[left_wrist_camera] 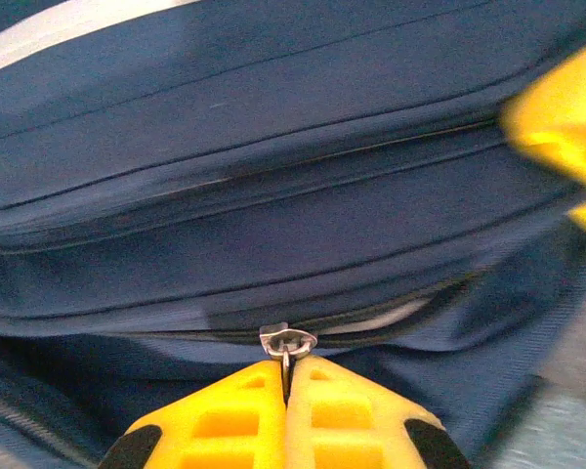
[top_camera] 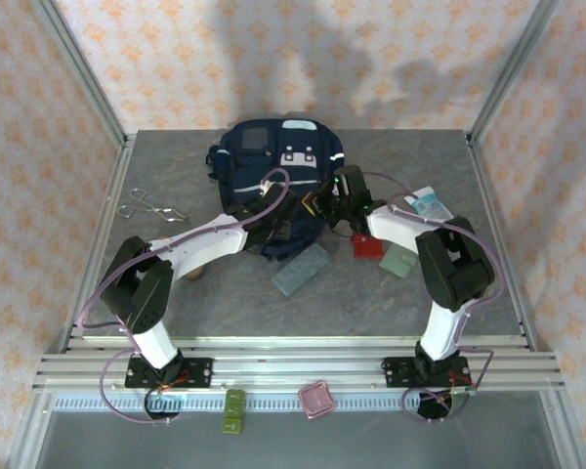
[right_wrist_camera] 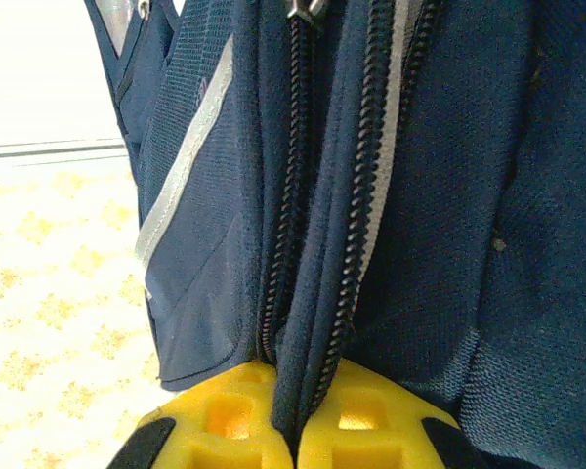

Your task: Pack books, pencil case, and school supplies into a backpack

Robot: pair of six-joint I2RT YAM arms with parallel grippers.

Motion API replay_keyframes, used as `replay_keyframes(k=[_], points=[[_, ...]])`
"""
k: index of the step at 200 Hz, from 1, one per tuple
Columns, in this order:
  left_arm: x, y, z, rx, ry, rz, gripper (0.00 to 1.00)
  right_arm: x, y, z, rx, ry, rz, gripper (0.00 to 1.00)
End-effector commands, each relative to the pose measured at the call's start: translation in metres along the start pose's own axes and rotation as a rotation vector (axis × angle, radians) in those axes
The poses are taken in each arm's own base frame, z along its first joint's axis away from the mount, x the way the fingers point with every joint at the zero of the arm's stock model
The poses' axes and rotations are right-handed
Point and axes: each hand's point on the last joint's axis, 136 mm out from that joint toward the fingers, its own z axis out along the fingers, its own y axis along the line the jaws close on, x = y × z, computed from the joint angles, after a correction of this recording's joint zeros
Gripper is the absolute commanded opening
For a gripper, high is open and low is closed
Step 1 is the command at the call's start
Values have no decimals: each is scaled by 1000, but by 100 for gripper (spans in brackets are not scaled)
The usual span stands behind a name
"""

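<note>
The backpack (top_camera: 273,156) lies at the middle back of the desk (top_camera: 205,293), its grey patch and white strip facing up, and both arms reach in to its near edge.

The left hand (left_wrist_camera: 286,381) is closed tight, its two yellow fingers (left_wrist_camera: 225,420) pressed together on the small metal zipper pull (left_wrist_camera: 287,342). The pull sits right at the fingertips, on the zip line that runs across the navy fabric. The body of the bag rises just beyond the hand, and a grey strip shows at the top left of the left wrist view. A blurred yellow finger (left_wrist_camera: 562,122) shows at the right edge there, close against the bag.

The right hand (right_wrist_camera: 285,425) is closed too, pinching a fold of the backpack's navy cloth between its fingertips. One row of black zipper teeth (right_wrist_camera: 293,195) runs down into the grip on the left of the fold and another on the right. The bag stands directly in front of this hand, touching it.

On the desk near the bag's front edge lies the pencil case (top_camera: 301,269), at an angle, between the two arms and apart from both hands. The red piece (top_camera: 366,244) and the grey-green piece (top_camera: 398,260) lie beside the right arm. A white-and-blue tube (top_camera: 430,203) lies farther right, and metal scissors (top_camera: 151,207) lie well off to the left.
</note>
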Motion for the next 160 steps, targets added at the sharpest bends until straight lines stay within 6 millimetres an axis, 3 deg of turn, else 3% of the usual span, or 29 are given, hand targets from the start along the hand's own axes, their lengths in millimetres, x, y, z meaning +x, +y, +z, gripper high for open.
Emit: replay_keyframes(k=[1,26,44,71,107,129,160], points=[[1,59,-2,-193,-22,-14,0,-26,9,-24,-35,-100,-39,0],[3,105,0,-250,-19,-120,0,-37,4,-33,-31,-120,-33,0],[-2,111,-3,-224,-25,-149,0,-40,6,-32,-33,-120,-42,0],[-11,83,-15,-112,-43,-125,0,-51,10,-27,-11,-120,-65,0],[-31,34,-42,41,-99,-76,0,-86,18,-28,23,-176,-64,0],[-41,6,-50,134,-115,-78,0,-87,25,-25,38,-155,-67,31],[-49,-20,-48,200,-127,-93,0,-55,37,-31,-16,-84,-61,42]])
